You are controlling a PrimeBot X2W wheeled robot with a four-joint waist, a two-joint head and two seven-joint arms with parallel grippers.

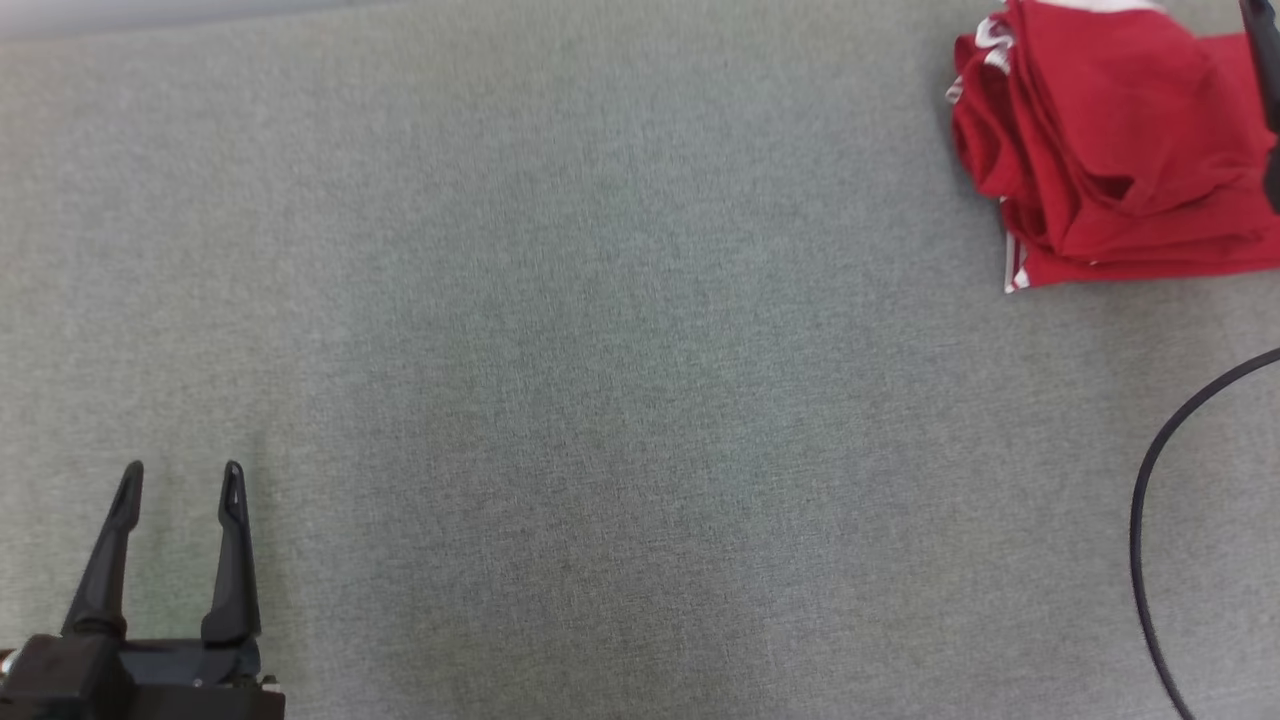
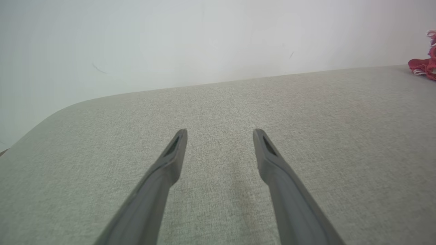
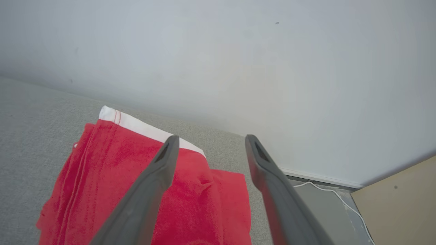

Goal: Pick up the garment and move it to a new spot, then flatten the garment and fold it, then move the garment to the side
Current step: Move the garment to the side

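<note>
Risks first. The right end effector [image 3: 211, 137] sits right over the folded red garment [image 3: 197, 200]. In the right wrist view its left finger [image 3: 150, 183] overlaps the cloth, and we can't tell whether it touches. If a fingertip catches a layer as the arm pulls away, we judge it would drag the top fold open or shift the whole stack.

The fold looks loose. At the upper right of the head view the layers bulge along the stack's left side, with white trim [image 1: 1012, 265] poking out, so a small tug could undo it.

The garment also lies near the table [image 1: 600, 350] edge. In the right wrist view the floor [image 3: 316, 204] and a white cable [image 3: 320, 185] show just past the cloth, at lower right. A sideways drag could take the cloth over the edge.

A black cable [image 1: 1140, 520] loops in at the lower right of the head view, near the stack. We think it could snag on the arm or sweep the cloth.

End effector state:
- Right: jaws wide apart, nothing between them, not gripping the garment.
- Left end effector [image 2: 220, 131]: jaws wide apart, holding nothing. It hangs over bare table at the lower left of the head view, well apart from the garment.

Judging from how things lie, the garment is folded and set to the side, so the task looks near done.
</note>
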